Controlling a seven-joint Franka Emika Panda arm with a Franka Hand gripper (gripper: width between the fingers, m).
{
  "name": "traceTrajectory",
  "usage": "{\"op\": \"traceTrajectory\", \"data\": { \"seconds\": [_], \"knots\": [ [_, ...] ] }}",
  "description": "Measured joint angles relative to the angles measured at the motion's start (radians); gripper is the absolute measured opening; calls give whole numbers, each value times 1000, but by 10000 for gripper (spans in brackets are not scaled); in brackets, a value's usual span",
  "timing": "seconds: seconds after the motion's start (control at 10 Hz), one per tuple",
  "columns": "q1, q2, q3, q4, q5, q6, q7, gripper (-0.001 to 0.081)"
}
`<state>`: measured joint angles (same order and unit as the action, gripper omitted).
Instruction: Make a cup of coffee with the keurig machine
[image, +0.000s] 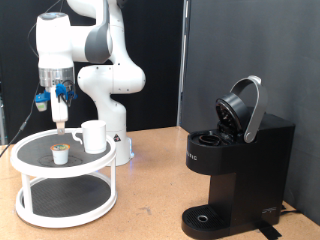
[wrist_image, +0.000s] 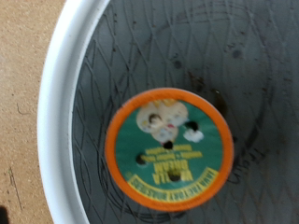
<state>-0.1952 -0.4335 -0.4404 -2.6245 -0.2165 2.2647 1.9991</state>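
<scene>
The keurig machine (image: 238, 165) stands at the exterior view's right with its rounded lid (image: 243, 108) hinged up and open. The white cup (image: 94, 136) stands on the top tier of a white round stand (image: 30, 160) at the left. A small orange-rimmed pod (image: 61, 152) sits on the same tier, left of the cup. My gripper (image: 62, 122) hangs fingers-down just above the pod, not touching it. In the wrist view the pod (wrist_image: 168, 149) fills the middle, orange-rimmed with a green label, on the stand's dark mesh; no fingers show there.
The stand's white rim (wrist_image: 58, 112) curves beside the pod in the wrist view. The stand has a lower tier (image: 65, 198). The arm's white base (image: 112, 100) stands behind the stand. The brown table (image: 150, 215) lies between stand and machine.
</scene>
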Motion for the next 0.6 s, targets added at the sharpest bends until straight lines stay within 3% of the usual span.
{"op": "traceTrajectory", "data": {
  "seconds": [0.6],
  "knots": [
    [-2, 123, 0, -35, -25, 171, 19, 734]
  ]
}}
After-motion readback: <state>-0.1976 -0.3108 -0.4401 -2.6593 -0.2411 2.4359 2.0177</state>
